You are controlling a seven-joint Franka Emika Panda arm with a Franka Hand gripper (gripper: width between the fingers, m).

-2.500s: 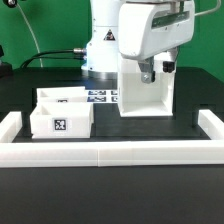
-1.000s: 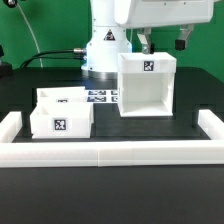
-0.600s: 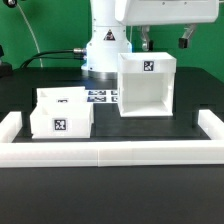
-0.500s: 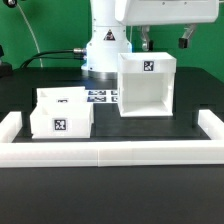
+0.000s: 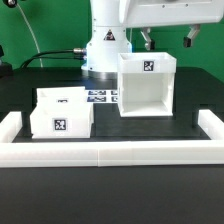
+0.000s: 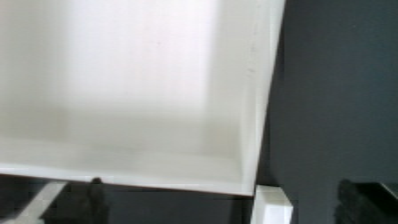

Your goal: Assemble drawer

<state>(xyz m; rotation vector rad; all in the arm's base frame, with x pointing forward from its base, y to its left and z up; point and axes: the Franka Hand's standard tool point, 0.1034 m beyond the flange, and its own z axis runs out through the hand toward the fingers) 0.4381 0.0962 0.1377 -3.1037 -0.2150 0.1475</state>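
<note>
The tall white box-shaped housing (image 5: 147, 85) stands upright on the black table, right of centre, a tag high on its front face. Two small white trays sit at the exterior view's left: the front one (image 5: 60, 120) shows a tag, the other (image 5: 66, 96) is just behind it. My gripper (image 5: 165, 38) hangs just above the housing, jaws wide open and empty, touching nothing. In the wrist view the housing (image 6: 143, 90) fills most of the picture, and my dark fingertips (image 6: 89, 196) show at the edge around the gripper's centre (image 6: 222, 200).
A long low white rail (image 5: 110, 153) borders the table's front and both sides; a piece of it shows in the wrist view (image 6: 279, 206). The marker board (image 5: 100, 97) lies between the trays and the housing. The robot base (image 5: 105, 50) stands behind.
The gripper, low at the housing 2.5 s ago, has risen above it. In the last second it rose slightly more. Housing and trays have not moved.
</note>
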